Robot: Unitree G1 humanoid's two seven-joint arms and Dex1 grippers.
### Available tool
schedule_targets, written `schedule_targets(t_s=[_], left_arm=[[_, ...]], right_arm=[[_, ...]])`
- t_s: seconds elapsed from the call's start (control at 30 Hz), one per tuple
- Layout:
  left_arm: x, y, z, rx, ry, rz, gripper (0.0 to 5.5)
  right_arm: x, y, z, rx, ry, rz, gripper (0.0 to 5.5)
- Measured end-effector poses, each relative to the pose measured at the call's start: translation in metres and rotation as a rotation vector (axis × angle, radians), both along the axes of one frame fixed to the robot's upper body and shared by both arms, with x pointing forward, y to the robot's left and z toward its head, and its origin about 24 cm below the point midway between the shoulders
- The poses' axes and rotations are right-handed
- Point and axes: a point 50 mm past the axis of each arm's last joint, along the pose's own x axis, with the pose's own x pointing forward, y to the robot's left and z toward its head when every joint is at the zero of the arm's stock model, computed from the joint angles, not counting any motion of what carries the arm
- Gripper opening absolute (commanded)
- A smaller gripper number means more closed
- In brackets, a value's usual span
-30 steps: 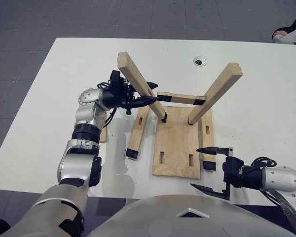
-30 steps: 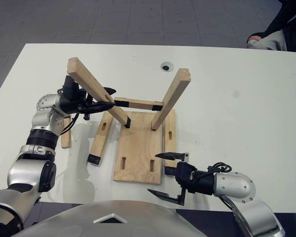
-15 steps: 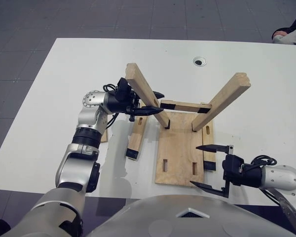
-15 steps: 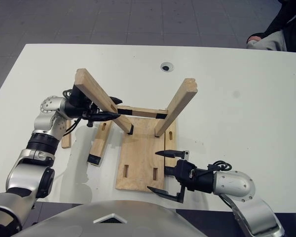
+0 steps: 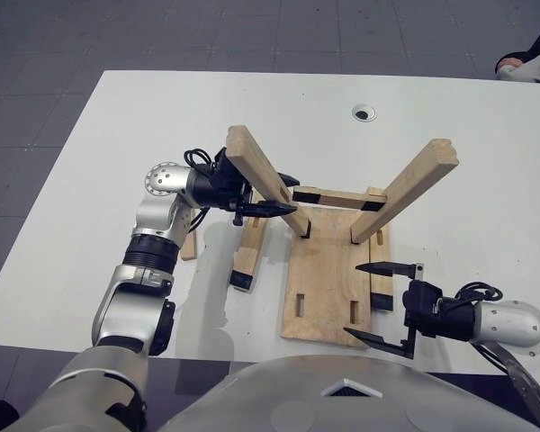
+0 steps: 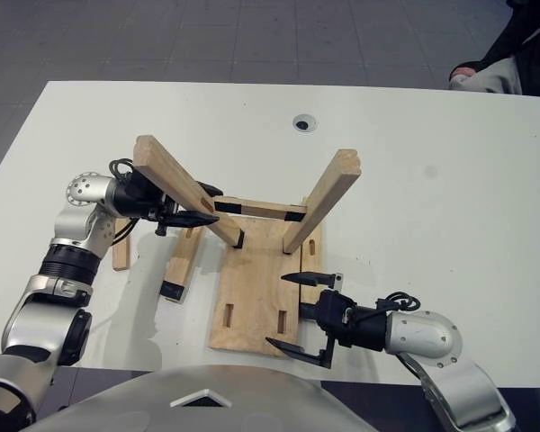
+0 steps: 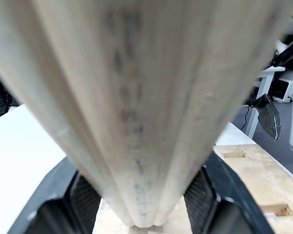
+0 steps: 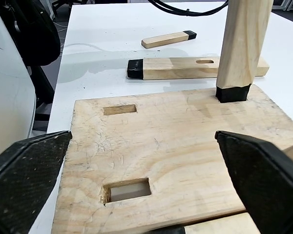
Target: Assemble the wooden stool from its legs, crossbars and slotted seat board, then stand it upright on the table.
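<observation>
The slotted seat board (image 5: 324, 283) lies flat on the white table (image 5: 117, 135). Two legs stand tilted in its far slots, the left leg (image 5: 259, 174) and the right leg (image 5: 407, 187), with a black-tipped crossbar (image 5: 337, 197) joining them. My left gripper (image 5: 272, 193) is shut on the left leg; in the left wrist view the leg (image 7: 136, 97) sits between both pads (image 7: 85, 200). My right gripper (image 5: 379, 301) is open at the board's near right corner, its fingers (image 8: 29, 180) on either side of the board's (image 8: 185, 141) edge.
A loose leg (image 5: 249, 245) lies left of the board, with a short crossbar (image 5: 189, 245) further left. Another leg (image 5: 379, 270) lies along the board's right edge, partly under it. A cable hole (image 5: 364, 112) sits at the far side.
The board with its two legs has slid toward me and slightly right, held by my left gripper. My right gripper has edged left, closer to the board's corner.
</observation>
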Motion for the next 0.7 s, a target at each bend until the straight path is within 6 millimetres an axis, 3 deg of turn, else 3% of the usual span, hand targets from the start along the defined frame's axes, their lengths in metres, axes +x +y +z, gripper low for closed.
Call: schedule_targets(t_s=[0.7], left_arm=[[0.008, -0.015, 0.007, 0.088, -0.026, 0.023, 2.05]], right_arm=[[0.004, 0.008, 0.000, 0.023, -0.022, -0.009, 5.50]])
